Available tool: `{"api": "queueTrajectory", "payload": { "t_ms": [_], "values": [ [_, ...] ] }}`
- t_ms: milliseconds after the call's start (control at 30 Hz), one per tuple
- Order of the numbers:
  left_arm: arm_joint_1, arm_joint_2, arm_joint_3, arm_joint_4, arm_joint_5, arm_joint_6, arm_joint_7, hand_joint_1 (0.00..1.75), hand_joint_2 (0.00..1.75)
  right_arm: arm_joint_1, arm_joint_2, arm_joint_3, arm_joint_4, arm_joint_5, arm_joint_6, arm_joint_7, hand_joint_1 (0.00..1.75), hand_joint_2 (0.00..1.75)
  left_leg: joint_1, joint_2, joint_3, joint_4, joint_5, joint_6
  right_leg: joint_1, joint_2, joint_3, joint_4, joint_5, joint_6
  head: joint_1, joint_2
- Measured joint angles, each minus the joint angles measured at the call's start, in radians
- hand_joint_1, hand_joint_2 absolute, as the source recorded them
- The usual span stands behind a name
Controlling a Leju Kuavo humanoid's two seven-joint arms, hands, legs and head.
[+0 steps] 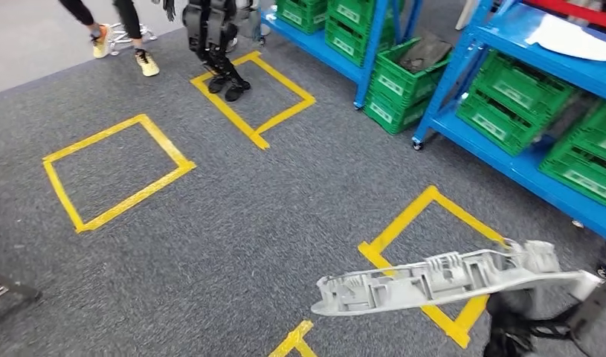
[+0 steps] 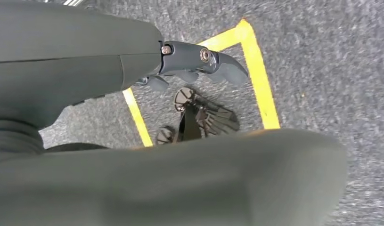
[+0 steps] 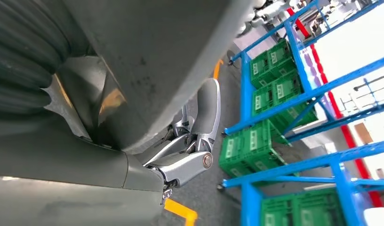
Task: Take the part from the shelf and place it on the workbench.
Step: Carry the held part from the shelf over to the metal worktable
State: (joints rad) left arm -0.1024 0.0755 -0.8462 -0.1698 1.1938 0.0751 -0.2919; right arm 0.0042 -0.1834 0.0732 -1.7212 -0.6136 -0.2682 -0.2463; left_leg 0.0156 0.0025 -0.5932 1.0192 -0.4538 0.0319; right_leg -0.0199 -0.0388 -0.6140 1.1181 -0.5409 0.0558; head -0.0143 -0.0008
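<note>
Right hand (image 1: 523,327), half hidden, apparently grips part (image 1: 441,279).

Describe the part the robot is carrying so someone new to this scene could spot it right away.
Start from the blue shelves with green crates on the right. In front of them, low over the grey carpet, the right robot hand holds the grey plastic part. It is long, ribbed and light grey, unlike the flat yellow tape squares beneath.

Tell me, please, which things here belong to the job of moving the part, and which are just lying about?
Job:
- part, grey, held over the floor
- right hand, gripping the part
- shelf, blue

Lying about:
- crates, green, on the shelf
- tape squares, yellow, on the carpet
- another robot standing in one square
- a person's feet
- left hand, holding nothing
</note>
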Motion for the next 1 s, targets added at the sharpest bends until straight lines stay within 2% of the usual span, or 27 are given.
{"api": "queueTrajectory", "payload": {
  "t_ms": [67, 100, 133, 167, 200, 267, 333, 400, 433, 467, 533, 567, 600, 633, 667, 700, 767, 800, 833, 900, 933, 1000],
  "values": [
    [-0.004, 0.0, -0.004, 0.0, -0.008, -0.002, 0.013, 0.0, 0.0, 0.018, -0.006, -0.034, -0.025, 0.017, -0.011, 0.018, 1.75, 1.75, -0.005, -0.021, -0.005, 0.001, 0.003, 0.008, 0.002, 0.027, -0.061, 0.135, -0.06, -0.004, 0.012, 0.0],
    [-0.004, 0.001, -0.006, 0.0, -0.011, -0.002, 0.023, 0.0, 0.0, 0.023, -0.009, -0.047, -0.034, 0.027, -0.019, 0.027, 1.75, 1.75, -0.008, -0.032, -0.007, 0.002, 0.004, 0.01, 0.004, 0.031, -0.081, 0.178, -0.07, -0.007, 0.018, 0.0],
    [-0.003, 0.001, -0.009, 0.0, -0.015, -0.002, 0.033, 0.0, 0.0, 0.027, -0.011, -0.06, -0.047, 0.041, -0.03, 0.037, 1.75, 1.75, -0.011, -0.045, -0.009, 0.004, 0.005, 0.012, 0.005, 0.033, -0.085, 0.186, -0.063, -0.011, 0.022, 0.0],
    [-0.003, 0.001, -0.011, 0.0, -0.02, -0.001, 0.045, 0.0, 0.0, 0.029, -0.014, -0.07, -0.061, 0.058, -0.044, 0.047, 1.75, 1.75, -0.013, -0.057, -0.01, 0.006, 0.006, 0.012, 0.007, 0.036, -0.068, 0.152, -0.037, -0.016, 0.026, 0.0],
    [-0.003, 0.001, -0.013, 0.0, -0.024, -0.001, 0.057, 0.0, 0.0, 0.031, -0.018, -0.082, -0.078, 0.076, -0.06, 0.061, 1.75, 1.75, -0.015, -0.068, -0.011, 0.008, 0.006, 0.012, 0.008, 0.046, -0.036, 0.088, -0.003, -0.022, 0.029, 0.0],
    [-0.003, 0.001, -0.019, 0.0, -0.029, -0.001, 0.077, 0.0, 0.0, 0.031, -0.029, -0.113, -0.119, 0.111, -0.088, 0.095, 1.75, 1.75, -0.016, -0.091, -0.014, 0.012, 0.009, 0.008, 0.01, 0.088, 0.025, -0.038, 0.038, -0.031, 0.032, 0.0],
    [-0.003, 0.002, -0.024, 0.0, -0.032, -0.003, 0.09, 0.0, 0.0, 0.029, -0.041, -0.148, -0.158, 0.136, -0.105, 0.128, 1.75, 1.75, -0.013, -0.11, -0.021, 0.012, 0.013, -0.001, 0.015, 0.107, 0.047, -0.086, 0.042, -0.036, 0.034, 0.0],
    [-0.001, 0.005, -0.03, 0.001, -0.036, -0.01, 0.101, 0.0, 0.0, 0.025, -0.052, -0.177, -0.191, 0.162, -0.119, 0.156, 1.75, 1.75, -0.011, -0.123, -0.029, 0.01, 0.019, -0.013, 0.016, 0.086, 0.057, -0.096, 0.051, -0.043, 0.036, 0.0],
    [0.0, 0.006, -0.033, 0.001, -0.039, -0.016, 0.108, 0.0, 0.0, 0.02, -0.058, -0.189, -0.208, 0.185, -0.128, 0.178, 1.75, 1.75, -0.012, -0.112, -0.038, 0.018, 0.015, -0.017, 0.014, 0.075, 0.062, -0.103, 0.057, -0.049, 0.035, 0.0],
    [0.001, 0.007, -0.036, 0.001, -0.042, -0.022, 0.114, 0.0, 0.0, 0.012, -0.066, -0.2, -0.225, 0.21, -0.138, 0.205, 1.75, 1.75, -0.014, -0.089, -0.054, 0.044, -0.001, -0.021, 0.012, 0.064, 0.064, -0.11, 0.063, -0.054, 0.031, 0.0],
    [-0.001, 0.008, -0.04, 0.001, -0.046, -0.035, 0.118, 0.0, 0.0, -0.014, -0.088, -0.227, -0.262, 0.266, -0.15, 0.278, 1.75, 1.75, -0.014, -0.032, -0.108, 0.151, -0.058, -0.027, 0.012, 0.042, 0.064, -0.115, 0.068, -0.06, 0.018, 0.0],
    [-0.003, 0.008, -0.041, 0.001, -0.046, -0.039, 0.117, 0.0, 0.0, -0.032, -0.099, -0.24, -0.278, 0.287, -0.153, 0.311, 1.75, 1.75, -0.011, -0.018, -0.138, 0.215, -0.085, -0.03, 0.012, 0.031, 0.062, -0.114, 0.068, -0.061, 0.014, 0.0],
    [-0.003, 0.008, -0.043, 0.001, -0.046, -0.043, 0.115, 0.0, 0.0, -0.052, -0.112, -0.253, -0.293, 0.305, -0.153, 0.343, 1.75, 1.75, -0.008, -0.012, -0.159, 0.261, -0.099, -0.032, 0.013, 0.02, 0.061, -0.113, 0.068, -0.061, 0.011, 0.0],
    [-0.003, 0.009, -0.045, 0.001, -0.047, -0.044, 0.112, 0.0, 0.0, -0.076, -0.121, -0.26, -0.304, 0.318, -0.151, 0.367, 1.75, 1.75, -0.005, -0.008, -0.163, 0.275, -0.097, -0.034, 0.013, 0.009, 0.059, -0.112, 0.068, -0.061, 0.009, 0.0],
    [-0.003, 0.009, -0.048, 0.001, -0.049, -0.043, 0.108, 0.0, 0.0, -0.103, -0.129, -0.264, -0.312, 0.328, -0.148, 0.386, 1.75, 1.75, -0.003, -0.003, -0.146, 0.251, -0.08, -0.035, 0.013, -0.001, 0.058, -0.111, 0.067, -0.06, 0.006, 0.0],
    [-0.004, 0.011, -0.051, 0.001, -0.051, -0.04, 0.103, 0.0, 0.0, -0.132, -0.136, -0.266, -0.318, 0.336, -0.144, 0.4, 1.75, 1.75, -0.002, 0.007, -0.111, 0.192, -0.053, -0.035, 0.013, -0.012, 0.058, -0.11, 0.067, -0.058, 0.002, 0.0],
    [-0.009, 0.013, -0.056, 0.001, -0.054, -0.031, 0.094, 0.0, 0.0, -0.188, -0.143, -0.266, -0.321, 0.345, -0.133, 0.409, 1.75, 1.75, -0.006, 0.043, -0.036, 0.059, -0.017, -0.03, 0.015, -0.031, 0.058, -0.105, 0.063, -0.05, -0.005, 0.0],
    [-0.013, 0.014, -0.057, 0.001, -0.054, -0.027, 0.09, 0.0, 0.0, -0.212, -0.145, -0.264, -0.32, 0.347, -0.128, 0.406, 1.75, 1.75, -0.01, 0.052, -0.014, 0.02, -0.01, -0.025, 0.016, -0.039, 0.058, -0.104, 0.062, -0.044, -0.006, 0.0],
    [-0.016, 0.014, -0.058, 0.001, -0.053, -0.022, 0.088, 0.0, 0.0, -0.233, -0.147, -0.262, -0.319, 0.348, -0.124, 0.401, 1.75, 1.75, -0.014, 0.052, -0.007, 0.005, -0.01, -0.019, 0.017, -0.049, 0.058, -0.102, 0.061, -0.037, -0.006, 0.0],
    [-0.018, 0.016, -0.06, 0.001, -0.051, -0.014, 0.084, 0.0, 0.0, -0.264, -0.149, -0.254, -0.315, 0.348, -0.119, 0.387, 1.75, 1.75, -0.016, 0.026, -0.006, 0.003, -0.001, -0.006, 0.014, -0.067, 0.057, -0.102, 0.06, -0.023, -0.004, 0.0],
    [-0.017, 0.017, -0.061, 0.001, -0.048, -0.011, 0.083, 0.0, 0.0, -0.274, -0.149, -0.249, -0.311, 0.348, -0.118, 0.381, 1.75, 1.75, -0.015, 0.014, -0.006, 0.0, 0.003, -0.001, 0.011, -0.062, 0.053, -0.094, 0.054, -0.017, -0.003, 0.0],
    [-0.016, 0.018, -0.062, 0.001, -0.045, -0.007, 0.081, 0.0, 0.0, -0.288, -0.152, -0.244, -0.306, 0.347, -0.118, 0.371, 1.75, 1.75, -0.01, -0.008, -0.006, -0.005, 0.011, 0.009, 0.007, -0.02, 0.023, -0.031, 0.014, -0.007, 0.003, 0.0]
  ]
}}
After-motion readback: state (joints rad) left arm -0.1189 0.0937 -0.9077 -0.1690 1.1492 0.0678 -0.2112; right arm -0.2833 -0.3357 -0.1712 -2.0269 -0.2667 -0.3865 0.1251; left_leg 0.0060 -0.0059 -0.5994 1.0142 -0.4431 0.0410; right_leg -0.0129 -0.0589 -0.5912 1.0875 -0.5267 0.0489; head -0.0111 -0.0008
